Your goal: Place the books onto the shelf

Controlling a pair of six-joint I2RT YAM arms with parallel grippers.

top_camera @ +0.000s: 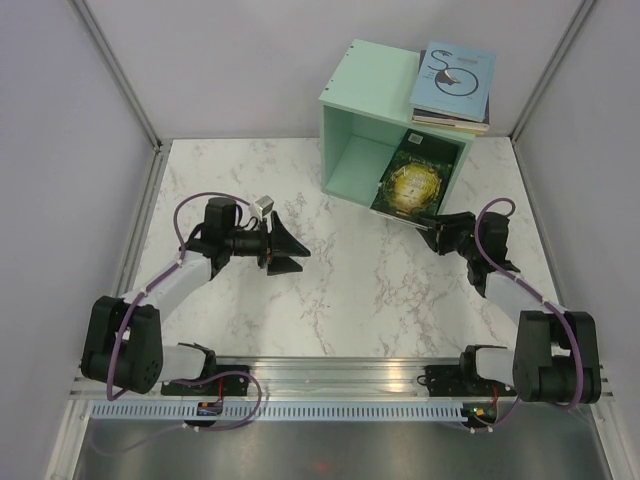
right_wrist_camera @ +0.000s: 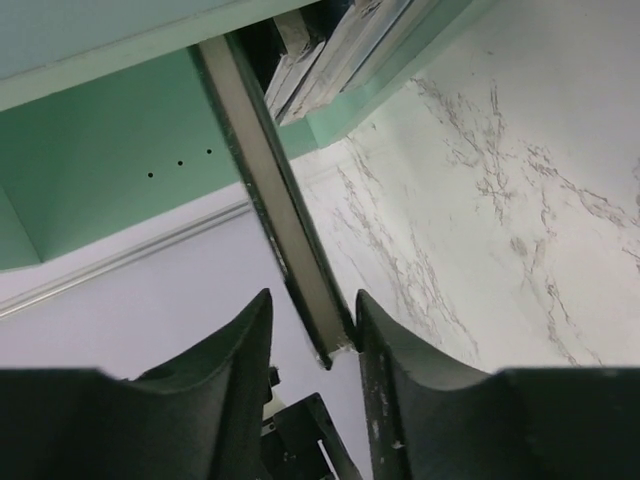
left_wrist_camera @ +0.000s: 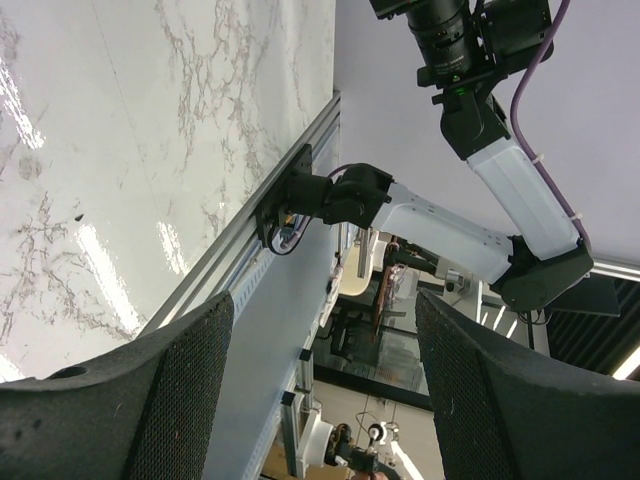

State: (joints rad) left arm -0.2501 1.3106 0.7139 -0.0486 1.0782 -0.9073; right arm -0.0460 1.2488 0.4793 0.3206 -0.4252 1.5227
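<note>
the shelf [top_camera: 345, 95] stands on the far right part of the marble table [top_camera: 340, 290], with its open face toward the arms. a stack of books [top_camera: 455, 75] lies flat on the right half of the shelf roof, with a light blue cover with a black swirl uppermost and darker covers beneath it. the green-gold book [top_camera: 410, 180] leans tilted in the right half of the opening, upper part inside the shelf, lower edge projecting toward the arms. the right gripper [top_camera: 432, 222] is positioned at that lower edge. in the right wrist view the thin edge of the book passes between the two fingers [right_wrist_camera: 400, 390], appears to touch one of them and shows a narrow gap at the other; it cannot be determined whether the book is clamped. the left gripper [top_camera: 288, 250] hovers above the left centre of the table, well apart from the shelf, fingers spread wide with nothing between them.
</note>
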